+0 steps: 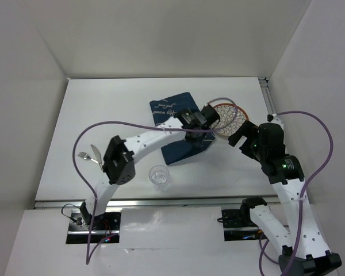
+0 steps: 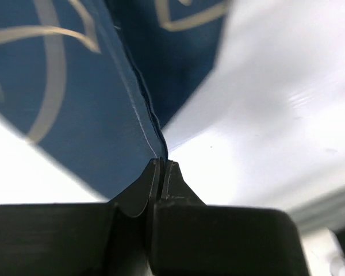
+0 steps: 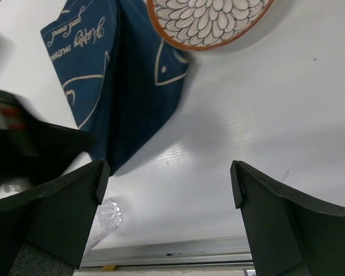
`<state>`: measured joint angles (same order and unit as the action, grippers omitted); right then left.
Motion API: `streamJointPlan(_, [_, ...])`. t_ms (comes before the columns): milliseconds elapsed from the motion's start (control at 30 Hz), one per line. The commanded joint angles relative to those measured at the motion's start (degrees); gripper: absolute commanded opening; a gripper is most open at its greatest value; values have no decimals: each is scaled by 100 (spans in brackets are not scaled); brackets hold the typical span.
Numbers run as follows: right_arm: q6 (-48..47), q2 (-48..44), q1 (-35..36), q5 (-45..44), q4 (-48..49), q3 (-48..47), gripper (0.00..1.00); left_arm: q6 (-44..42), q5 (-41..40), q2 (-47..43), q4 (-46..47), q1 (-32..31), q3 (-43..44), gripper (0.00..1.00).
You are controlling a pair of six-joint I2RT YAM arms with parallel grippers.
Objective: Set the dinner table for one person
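Currently left fingers (image 2: pixel 135 194) clamped on placemat (image 2: pixel 92 115) edge; right fingers (image 3: pixel 57 214) apart over open dinner table (image 3: pixel 230 126).

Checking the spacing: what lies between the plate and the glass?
The placemat, pinched by the left gripper; it shows in the top and right wrist views.

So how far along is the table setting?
Nothing looks set yet. In hand: the left gripper pinches an edge of the blue placemat, which is folded over, not flat. The right gripper hangs open, empty. Left: spread the placemat, then arrange the plate, glass and fork scattered around it.
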<state>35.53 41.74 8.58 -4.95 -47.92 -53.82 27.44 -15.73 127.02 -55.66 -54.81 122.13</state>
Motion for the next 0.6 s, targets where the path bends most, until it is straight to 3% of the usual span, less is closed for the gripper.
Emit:
streamJointPlan(0, [-2,115,-23,458,449,239,100,-143,288,-1187,-367,671,252,0])
streamJointPlan(67, [68,186,-23,687,748,442,100,-81,447,-1775,-254,1172,67,0])
streamJointPlan(233, [489,965,-23,1979,1889,1328,100,139,947,-2997,397,2349,-1347,0])
streamJointPlan(400, [894,1802,-23,2227,2874,1796,98,419,1658,-4148,1100,3054,-2919,0])
streamJointPlan(567, [1254,2785,-23,2674,3919,1963,93,473,1898,-4379,1303,3459,-3423,0])
